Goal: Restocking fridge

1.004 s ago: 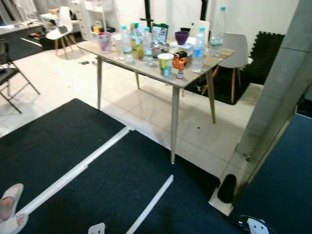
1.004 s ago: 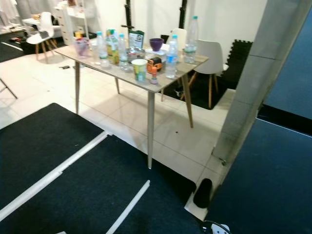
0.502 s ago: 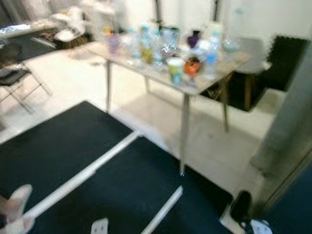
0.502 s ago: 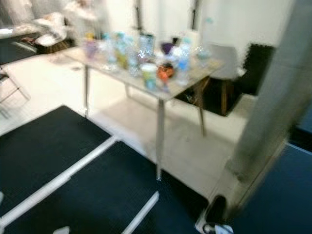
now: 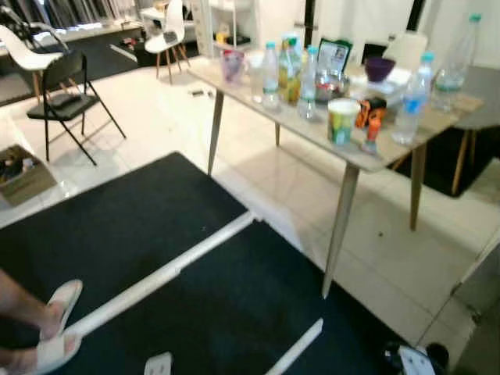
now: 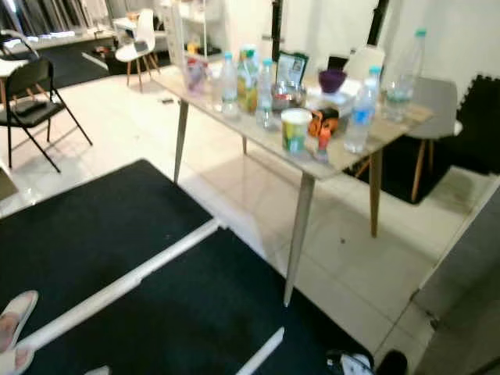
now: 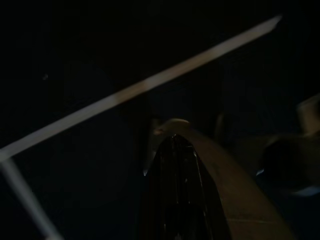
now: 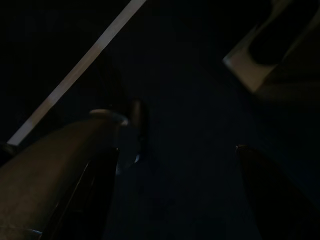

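Hanging but moving, right claw (image 8: 180, 150) far below bottles (image 5: 270, 76).

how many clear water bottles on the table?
4, all on the table: two at the left end flanking a yellow-green bottle (not counted), one by the near right corner, one tall at the far right. More may be hidden behind.

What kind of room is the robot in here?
Probably a dining or living area of a home: a table crowded with water bottles, a folding chair, and tiled floor with black mats.
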{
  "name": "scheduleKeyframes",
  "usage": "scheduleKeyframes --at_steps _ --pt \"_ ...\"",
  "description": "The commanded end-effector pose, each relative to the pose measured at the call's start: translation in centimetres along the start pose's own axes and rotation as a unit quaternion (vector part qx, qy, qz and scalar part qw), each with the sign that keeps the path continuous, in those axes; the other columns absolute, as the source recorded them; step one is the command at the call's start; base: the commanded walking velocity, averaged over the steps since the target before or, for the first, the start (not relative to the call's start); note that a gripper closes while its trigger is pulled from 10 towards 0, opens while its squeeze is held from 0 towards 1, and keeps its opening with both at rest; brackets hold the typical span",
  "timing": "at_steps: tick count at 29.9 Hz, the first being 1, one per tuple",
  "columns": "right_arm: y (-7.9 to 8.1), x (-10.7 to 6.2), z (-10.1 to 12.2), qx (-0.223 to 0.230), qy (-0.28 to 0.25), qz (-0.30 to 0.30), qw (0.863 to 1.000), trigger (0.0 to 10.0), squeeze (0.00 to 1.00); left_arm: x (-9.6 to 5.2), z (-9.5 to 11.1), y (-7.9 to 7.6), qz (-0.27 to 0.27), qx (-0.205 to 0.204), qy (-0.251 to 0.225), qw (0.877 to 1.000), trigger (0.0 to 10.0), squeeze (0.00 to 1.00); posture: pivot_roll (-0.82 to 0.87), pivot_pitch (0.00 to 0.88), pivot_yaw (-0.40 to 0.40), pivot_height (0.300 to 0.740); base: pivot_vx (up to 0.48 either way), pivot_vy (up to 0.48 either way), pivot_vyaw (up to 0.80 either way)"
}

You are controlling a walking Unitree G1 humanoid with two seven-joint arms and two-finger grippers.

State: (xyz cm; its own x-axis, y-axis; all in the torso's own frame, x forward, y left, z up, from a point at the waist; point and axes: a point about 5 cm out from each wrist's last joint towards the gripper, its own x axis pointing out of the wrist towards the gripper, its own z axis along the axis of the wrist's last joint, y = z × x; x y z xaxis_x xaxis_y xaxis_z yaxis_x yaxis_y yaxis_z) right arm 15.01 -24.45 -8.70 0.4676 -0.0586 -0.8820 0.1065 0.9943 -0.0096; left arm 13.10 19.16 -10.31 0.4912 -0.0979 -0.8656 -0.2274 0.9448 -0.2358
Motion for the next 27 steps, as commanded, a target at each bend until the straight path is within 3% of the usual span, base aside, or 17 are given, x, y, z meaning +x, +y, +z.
scheduleKeyframes --at_steps 1,13,27 --pt "0.61 0.13 -0.02 0.007 0.002 0.004 1.000 10.0 0.00 -0.19 -0.67 0.38 0.006 0.007 0.011 1.000 10.0 0.00 0.00 0.000 0.009 0.740 0.296 0.000 0.00" --pt "0.66 0.14 -0.25 0.012 0.012 0.004 1.000 10.0 0.00 -0.19 -0.74 0.35 0.005 0.009 0.012 1.000 10.0 0.00 0.00 0.000 0.009 0.740 0.296 0.000 -0.69" --pt "0.58 0.13 -0.07 0.016 0.003 0.004 1.000 10.0 0.00 -0.24 -0.87 0.43 0.005 0.010 0.014 1.000 10.0 0.00 0.01 0.000 0.012 0.740 0.297 0.000 0.00"
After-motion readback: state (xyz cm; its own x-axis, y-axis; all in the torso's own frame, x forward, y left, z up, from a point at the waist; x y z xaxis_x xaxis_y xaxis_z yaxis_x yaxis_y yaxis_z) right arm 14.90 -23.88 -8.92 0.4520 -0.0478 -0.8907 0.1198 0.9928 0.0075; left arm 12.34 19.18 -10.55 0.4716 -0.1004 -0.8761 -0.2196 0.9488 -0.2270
